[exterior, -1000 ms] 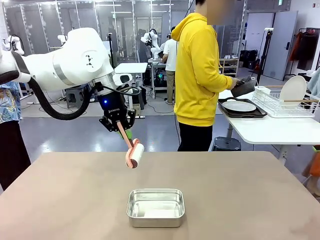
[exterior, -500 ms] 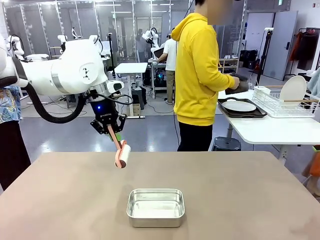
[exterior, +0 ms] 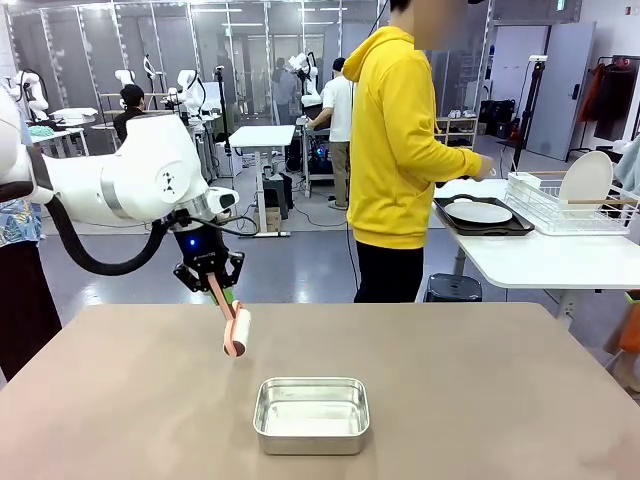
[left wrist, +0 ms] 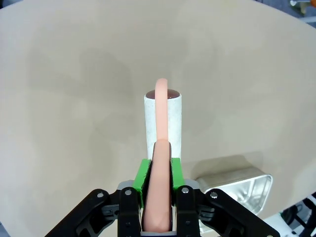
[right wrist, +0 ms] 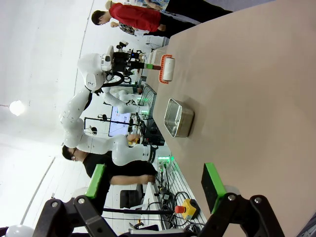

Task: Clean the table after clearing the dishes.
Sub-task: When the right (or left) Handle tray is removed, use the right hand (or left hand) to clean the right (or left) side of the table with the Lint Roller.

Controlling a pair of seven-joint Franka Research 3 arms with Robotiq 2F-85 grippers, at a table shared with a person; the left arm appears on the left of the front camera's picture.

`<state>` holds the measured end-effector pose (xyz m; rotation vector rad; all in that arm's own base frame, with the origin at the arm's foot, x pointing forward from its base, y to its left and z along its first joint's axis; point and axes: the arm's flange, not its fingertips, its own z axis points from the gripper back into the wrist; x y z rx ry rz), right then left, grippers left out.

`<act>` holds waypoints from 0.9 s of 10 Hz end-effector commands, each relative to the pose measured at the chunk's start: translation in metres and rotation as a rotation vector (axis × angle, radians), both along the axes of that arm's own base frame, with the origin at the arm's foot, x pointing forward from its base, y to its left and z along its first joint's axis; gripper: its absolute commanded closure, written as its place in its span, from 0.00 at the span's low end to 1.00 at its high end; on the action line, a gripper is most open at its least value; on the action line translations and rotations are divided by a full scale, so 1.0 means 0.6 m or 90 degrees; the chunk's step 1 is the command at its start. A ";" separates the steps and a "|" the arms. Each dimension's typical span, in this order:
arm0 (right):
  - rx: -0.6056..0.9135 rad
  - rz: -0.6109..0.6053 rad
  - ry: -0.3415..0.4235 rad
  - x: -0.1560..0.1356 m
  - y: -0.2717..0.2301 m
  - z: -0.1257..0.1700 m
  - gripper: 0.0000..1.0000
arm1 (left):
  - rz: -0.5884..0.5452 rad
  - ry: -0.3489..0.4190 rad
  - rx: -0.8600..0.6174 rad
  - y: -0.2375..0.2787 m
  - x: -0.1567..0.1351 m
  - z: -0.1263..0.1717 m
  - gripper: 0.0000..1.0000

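Front: I log the left gripper (exterior: 212,280) clamped on a lint roller (exterior: 236,332), its roll low over the left of the table (exterior: 480,400). A steel pan (exterior: 311,414) sits mid-table. A white plate (exterior: 478,211) lies on a dark tray (exterior: 490,228) on the side table (exterior: 540,265).
Left wrist: the pads pinch the pink handle.
Right wrist: the right gripper (right wrist: 155,185) is spread and empty.

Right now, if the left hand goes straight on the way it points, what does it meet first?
Probably the bare table: the lint roller that the left hand holds would touch it first, beside the steel pan. Depth is unclear.
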<state>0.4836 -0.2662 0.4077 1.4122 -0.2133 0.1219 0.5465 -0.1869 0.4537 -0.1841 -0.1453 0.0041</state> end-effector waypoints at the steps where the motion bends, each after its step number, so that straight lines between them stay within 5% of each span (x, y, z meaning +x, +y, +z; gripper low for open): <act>1: -0.003 0.002 0.003 -0.009 0.009 0.004 0.04 | -0.004 -0.031 -0.007 0.015 -0.016 -0.019 0.78; 9: -0.003 0.002 0.003 -0.009 0.009 0.004 0.04 | 0.004 0.012 0.019 0.054 -0.005 -0.115 0.78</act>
